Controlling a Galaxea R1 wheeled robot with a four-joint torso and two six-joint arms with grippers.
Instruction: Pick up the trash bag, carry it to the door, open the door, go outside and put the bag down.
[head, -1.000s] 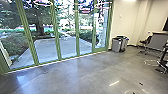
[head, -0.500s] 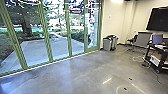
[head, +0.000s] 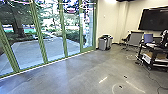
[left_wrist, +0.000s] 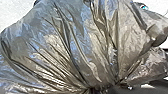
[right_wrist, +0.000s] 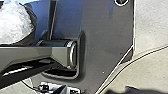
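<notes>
Trash bag (left_wrist: 75, 47) found at the left wrist, pleats fanning from one gathered end, long axis and contents indeterminable; grey bins (head: 102, 43) stand at one o'clock, contents unreadable; state of left jaws and right jaws cannot be told.

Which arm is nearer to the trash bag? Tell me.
Left. The trash bag bulges close before the left wrist, its folds gathered near; the right wrist looks farther off, facing the robot's dark plate.
</notes>
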